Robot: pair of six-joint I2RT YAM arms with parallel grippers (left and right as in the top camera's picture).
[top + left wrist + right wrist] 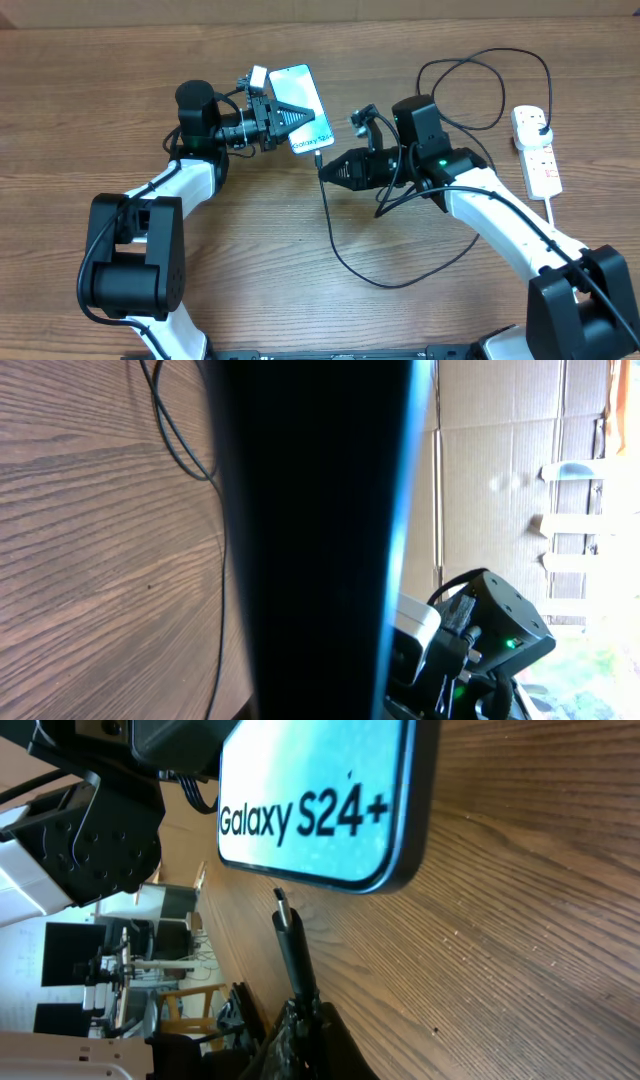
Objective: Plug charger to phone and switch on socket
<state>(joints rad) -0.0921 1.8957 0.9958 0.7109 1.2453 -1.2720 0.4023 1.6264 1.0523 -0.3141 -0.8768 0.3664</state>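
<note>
Left gripper [300, 117] clamps the phone [300, 85], right gripper [328, 171] clamps the charger [290, 940] tip just short of it, over the wood-grain worktop [90, 120].

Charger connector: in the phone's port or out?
Out. Right wrist view: the charger connector ends just short of the phone, with a sliver of table showing between them.

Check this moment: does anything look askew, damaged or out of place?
Nothing looks damaged or spilled. The phone sits slanted, pinched by the left gripper. The right gripper holds the charger's connector just short of the phone's bottom edge, not yet in.
</note>
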